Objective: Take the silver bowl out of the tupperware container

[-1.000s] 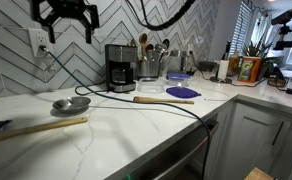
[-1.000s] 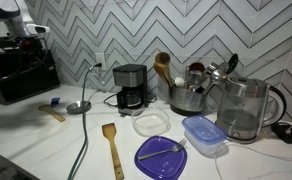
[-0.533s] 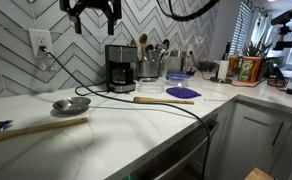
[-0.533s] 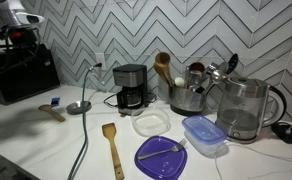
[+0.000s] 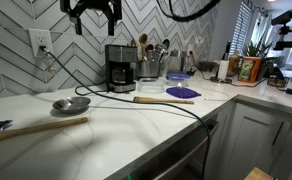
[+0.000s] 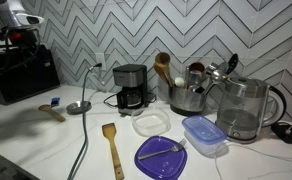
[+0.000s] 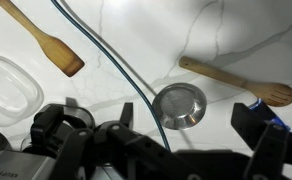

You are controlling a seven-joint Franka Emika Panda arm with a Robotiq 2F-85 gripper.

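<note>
Silver bowl (image 5: 71,103) sits on counter (image 5: 116,138), well apart from tub (image 6: 204,135). Jaws spread wide w/ nothing held, high over counter.

The white marble surface (image 6: 26,140) carries the silver bowl (image 6: 79,107) near its back edge, beside a coffee maker (image 6: 132,88). A wooden spatula (image 6: 112,148), a purple lid (image 6: 162,155) and the tupperware container (image 6: 204,135) lie farther forward.

The silver bowl (image 5: 71,103) is set on the bench (image 5: 116,140), well apart from the tupperware container (image 6: 203,135), which is placed before a kettle (image 6: 244,108) and beside a flat lid (image 6: 151,160). In the wrist view the bowl is flanked by a spatula (image 7: 48,42) and a wooden spoon (image 7: 236,82), with a cable (image 7: 111,65) laid just beside it.
</note>
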